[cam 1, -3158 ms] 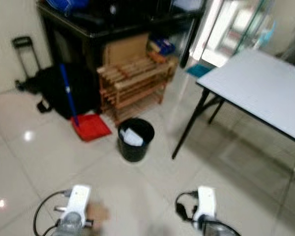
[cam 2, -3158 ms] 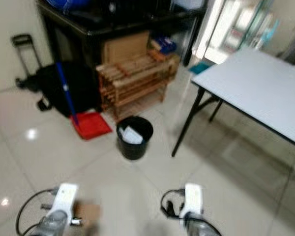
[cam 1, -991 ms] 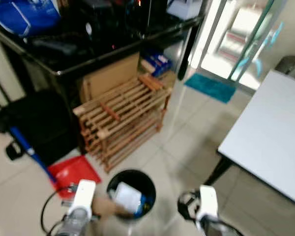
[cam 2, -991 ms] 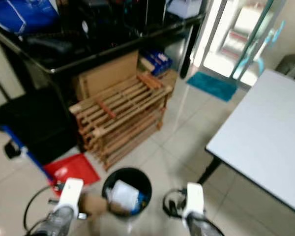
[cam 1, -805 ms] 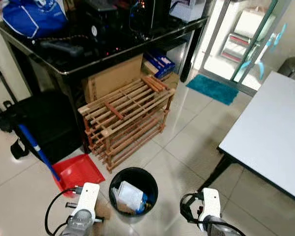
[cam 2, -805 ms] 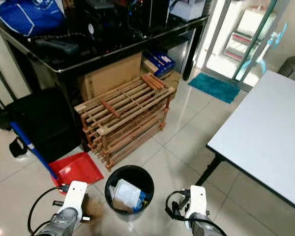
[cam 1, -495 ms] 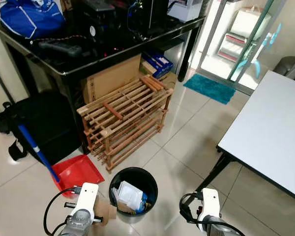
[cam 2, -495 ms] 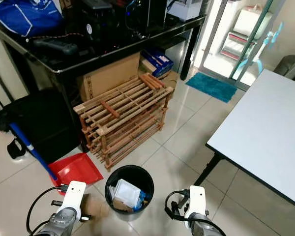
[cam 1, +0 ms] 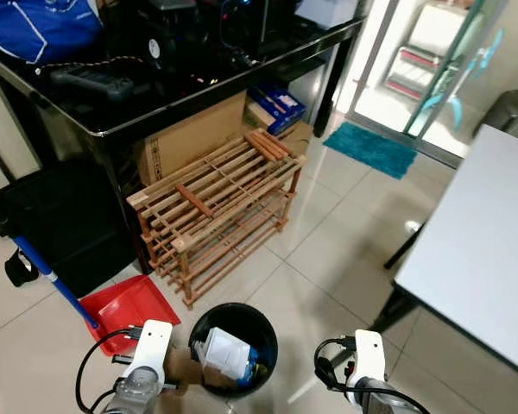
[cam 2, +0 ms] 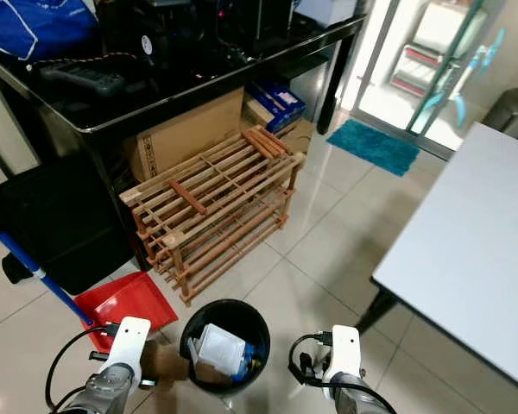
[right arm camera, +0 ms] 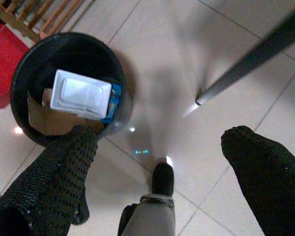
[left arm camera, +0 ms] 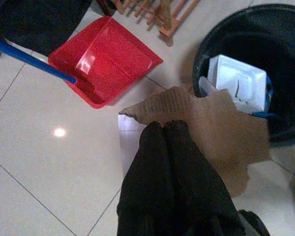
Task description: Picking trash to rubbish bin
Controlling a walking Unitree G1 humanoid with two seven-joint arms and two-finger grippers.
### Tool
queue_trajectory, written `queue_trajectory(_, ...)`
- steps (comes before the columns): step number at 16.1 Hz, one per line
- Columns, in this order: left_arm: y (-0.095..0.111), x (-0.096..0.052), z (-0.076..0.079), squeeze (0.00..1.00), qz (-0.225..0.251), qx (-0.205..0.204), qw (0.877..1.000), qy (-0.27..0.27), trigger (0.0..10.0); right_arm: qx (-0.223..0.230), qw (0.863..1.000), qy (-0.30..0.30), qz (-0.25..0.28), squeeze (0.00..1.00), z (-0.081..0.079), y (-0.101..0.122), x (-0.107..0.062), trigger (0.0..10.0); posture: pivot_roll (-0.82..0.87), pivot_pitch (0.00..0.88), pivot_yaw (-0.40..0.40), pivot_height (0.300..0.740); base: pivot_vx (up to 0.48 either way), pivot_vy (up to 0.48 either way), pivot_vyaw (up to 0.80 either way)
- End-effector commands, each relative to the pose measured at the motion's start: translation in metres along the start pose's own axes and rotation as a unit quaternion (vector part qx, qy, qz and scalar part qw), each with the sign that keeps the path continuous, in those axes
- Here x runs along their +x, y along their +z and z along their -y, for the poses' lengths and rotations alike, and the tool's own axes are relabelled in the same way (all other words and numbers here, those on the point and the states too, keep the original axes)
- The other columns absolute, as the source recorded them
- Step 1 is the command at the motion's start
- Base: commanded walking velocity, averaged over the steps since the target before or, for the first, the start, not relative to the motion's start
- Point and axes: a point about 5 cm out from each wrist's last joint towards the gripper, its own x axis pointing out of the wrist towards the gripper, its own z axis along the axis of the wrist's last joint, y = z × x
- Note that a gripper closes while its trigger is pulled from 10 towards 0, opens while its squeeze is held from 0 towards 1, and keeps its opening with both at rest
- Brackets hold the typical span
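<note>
Left wrist view: left pincer pinching cardboard scrap, its far edge over the bin rim.
Bin: black, on floor; holds white box, blue item.
Right pincer: fingers spread, beside the bin.

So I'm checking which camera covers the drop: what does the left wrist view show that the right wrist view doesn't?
Left wrist view: the left gripper shut on a torn cardboard piece whose edge reaches over the bin's rim, plus the blue broom handle. Right wrist view: the right gripper open, a dark table leg, and cardboard already inside the bin. Both share the black rubbish bin, the white carton in it, the red dustpan and the tiled floor.
</note>
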Motion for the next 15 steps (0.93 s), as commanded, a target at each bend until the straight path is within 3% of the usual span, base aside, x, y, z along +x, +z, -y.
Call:
queue_trajectory(1, 0.003, 0.000, 0.004, 0.00, 0.003, 0.005, 1.000, -0.003, 10.0, 0.002, 1.000, -0.005, -0.004, 0.00, 0.006, -0.002, -0.001, 10.0, -0.04, 0.050, -0.095, 0.740, 0.356, 0.000, 0.00)
queue_trajectory(4, 0.003, 0.000, 0.004, 0.00, 0.006, 0.004, 1.000, -0.002, 10.0, 0.001, 1.000, -0.004, -0.005, 0.00, 0.006, -0.002, -0.001, 10.0, -0.04, 0.052, -0.095, 0.740, 0.356, 0.000, 0.00)
queue_trajectory(11, 0.012, 0.001, 0.007, 0.00, 0.021, -0.008, 1.000, -0.010, 10.0, -0.034, 0.999, 0.028, 0.006, 0.00, 0.001, 0.012, 0.001, 10.0, -0.05, 0.062, -0.097, 0.740, 0.000, 0.000, 0.00)
queue_trajectory(12, 0.017, 0.002, 0.009, 0.00, 0.028, -0.002, 0.999, -0.020, 10.0, -0.063, 0.996, 0.058, 0.014, 0.00, -0.003, 0.024, 0.002, 10.0, -0.06, 0.070, -0.100, 0.740, 0.000, 0.000, 0.00)
queue_trajectory(15, 0.033, 0.003, 0.013, 0.00, 0.047, 0.001, 0.998, -0.039, 10.0, -0.098, 0.984, 0.149, 0.031, 0.00, -0.015, 0.047, 0.002, 10.0, -0.08, 0.092, -0.105, 0.740, 0.000, 0.000, 0.00)
